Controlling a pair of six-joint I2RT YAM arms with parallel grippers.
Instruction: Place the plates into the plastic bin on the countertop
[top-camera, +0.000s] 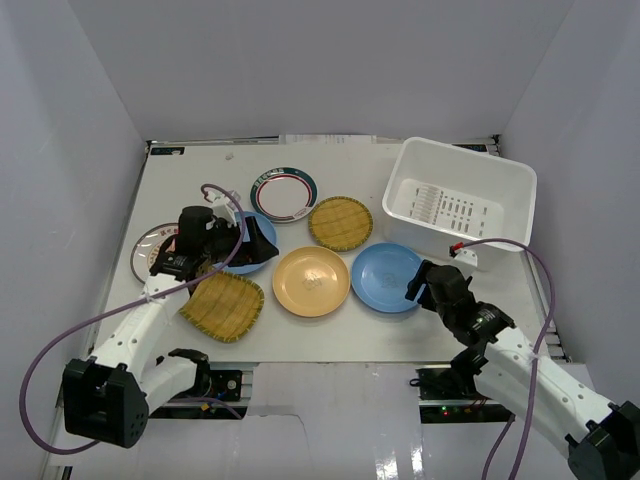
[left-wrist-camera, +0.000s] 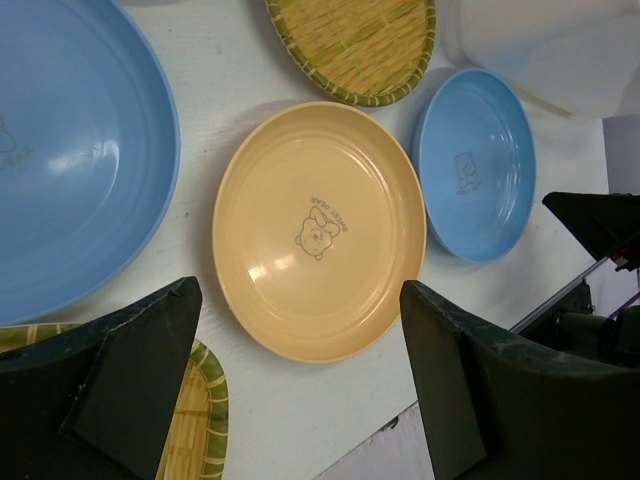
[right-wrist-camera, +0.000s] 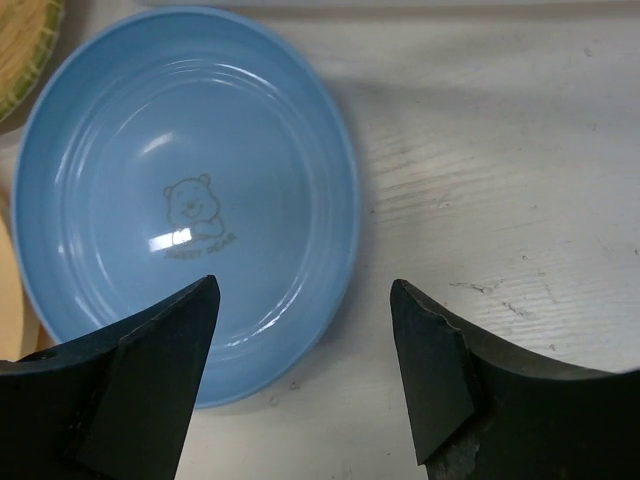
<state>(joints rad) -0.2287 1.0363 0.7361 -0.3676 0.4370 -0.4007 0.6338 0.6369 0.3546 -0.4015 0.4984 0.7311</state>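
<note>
Seven plates lie on the countertop (top-camera: 330, 340). They are a green-rimmed white one (top-camera: 283, 192), a round woven one (top-camera: 340, 222), a plain yellow-orange one (top-camera: 311, 281), a blue one (top-camera: 388, 277), a squarish woven one (top-camera: 222, 306), a second blue one (top-camera: 245, 268) and an orange-sunburst one (top-camera: 150, 250), half hidden by the left arm. The white plastic bin (top-camera: 510, 175) stands at the back right with no plates in it. My left gripper (top-camera: 250, 243) is open above the second blue plate, facing the yellow-orange plate (left-wrist-camera: 320, 230). My right gripper (top-camera: 425, 283) is open, straddling the right rim of the blue plate (right-wrist-camera: 180, 190).
Pale grey walls close in the countertop on three sides. The right arm (left-wrist-camera: 600, 230) shows at the right edge of the left wrist view. A purple cable (top-camera: 520, 250) loops from the right arm past the bin's near corner.
</note>
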